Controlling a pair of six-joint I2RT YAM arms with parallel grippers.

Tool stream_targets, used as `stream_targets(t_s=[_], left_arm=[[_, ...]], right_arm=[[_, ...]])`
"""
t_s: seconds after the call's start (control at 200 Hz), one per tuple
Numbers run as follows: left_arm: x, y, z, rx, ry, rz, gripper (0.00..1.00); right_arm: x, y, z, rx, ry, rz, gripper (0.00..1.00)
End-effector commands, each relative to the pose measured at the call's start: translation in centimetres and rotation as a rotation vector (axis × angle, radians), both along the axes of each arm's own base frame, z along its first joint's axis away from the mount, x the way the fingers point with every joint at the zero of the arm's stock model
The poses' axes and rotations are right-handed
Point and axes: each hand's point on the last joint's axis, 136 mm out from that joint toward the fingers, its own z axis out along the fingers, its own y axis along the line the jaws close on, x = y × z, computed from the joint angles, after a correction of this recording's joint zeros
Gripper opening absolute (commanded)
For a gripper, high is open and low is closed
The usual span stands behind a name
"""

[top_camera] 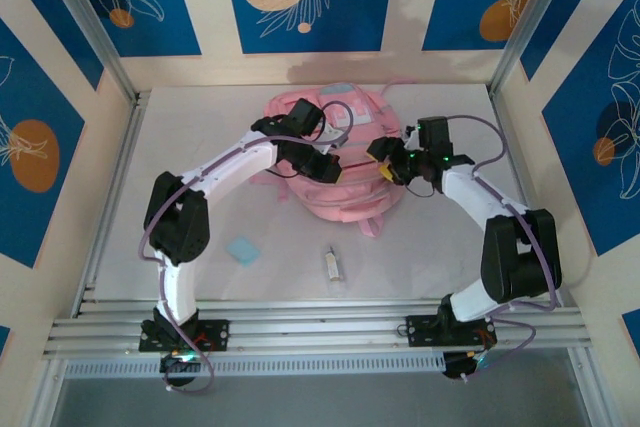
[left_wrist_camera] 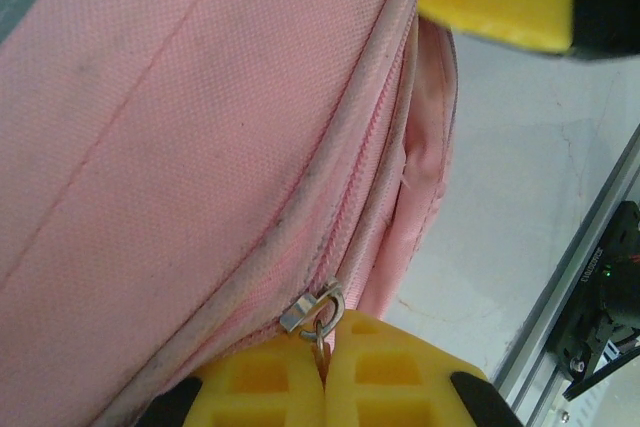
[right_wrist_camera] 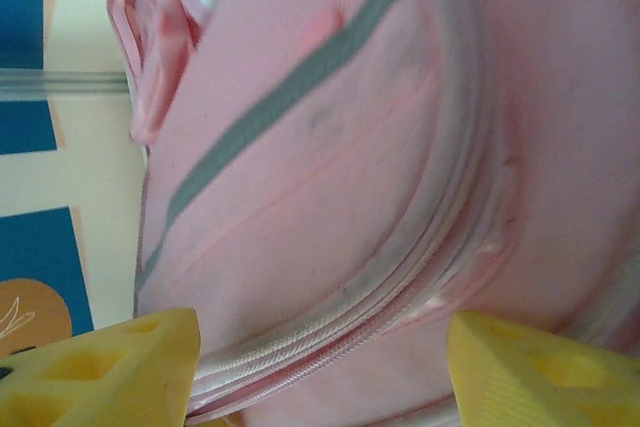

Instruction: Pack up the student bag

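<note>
The student bag (top_camera: 345, 197), a big soft pink fabric backpack, lies in the upper middle of the overhead frame. The right gripper (right_wrist_camera: 320, 367) stands open, jaws apart near its side; the left gripper (left_wrist_camera: 322, 357) is pinched tight on the small metal zip pull (left_wrist_camera: 318, 309). I'd drag that pull along the curved track, never outward, with the right bracing the fabric.

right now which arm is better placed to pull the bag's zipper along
Left, most likely. The left gripper is shut on the zipper pull of the student bag, so it can drag it along the track. The right gripper stands open at the bag's curved side, gripping nothing.
</note>
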Motion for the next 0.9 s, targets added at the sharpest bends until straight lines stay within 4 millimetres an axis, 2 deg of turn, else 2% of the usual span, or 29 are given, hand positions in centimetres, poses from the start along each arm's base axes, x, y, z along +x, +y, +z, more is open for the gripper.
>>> stream_targets(t_s=[0.0, 0.035, 0.07, 0.145, 0.23, 0.435, 0.65, 0.78, 0.86, 0.895], left_arm=[[-2.0, -1.3, 1.4, -0.050, -0.021, -0.085, 0.00], [-2.3, -1.0, 1.2, -0.042, -0.019, -0.087, 0.00], [-2.5, -0.8, 0.9, -0.033, -0.018, -0.087, 0.00], [-2.8, 0.1, -0.1, 0.011, -0.016, -0.087, 0.00], [-3.0, 1.5, -1.3, 0.085, -0.029, -0.082, 0.00], [-2.1, 7.8, -4.1, 0.339, -0.032, 0.015, 0.00], [-0.4, 14.2, -4.0, 0.477, -0.020, 0.105, 0.00], [0.2, 16.2, -3.7, 0.548, -0.011, 0.088, 0.00], [1.7, 17.3, -3.9, 0.597, -0.078, 0.091, 0.00], [3.0, 17.9, -4.1, 0.626, -0.133, 0.114, 0.00]], right_arm=[[1.3, 1.3, 0.3, 0.072, -0.017, -0.030, 0.64], [1.8, 1.4, 0.2, 0.081, -0.021, -0.036, 0.60], [2.2, 1.5, 0.1, 0.080, -0.029, -0.044, 0.52], [3.1, 1.2, -0.3, 0.041, -0.041, -0.061, 0.23], [3.8, 0.5, -0.7, -0.014, -0.053, -0.078, 0.00], [3.5, -1.0, -0.6, -0.105, -0.082, -0.083, 0.00], [3.0, -2.2, 0.4, -0.205, -0.137, -0.051, 0.00], [3.1, -1.6, 0.9, -0.219, -0.183, 0.012, 0.00], [3.2, -0.8, 1.3, -0.222, -0.217, 0.070, 0.00], [3.2, -0.5, 1.4, -0.230, -0.228, 0.093, 0.00]])
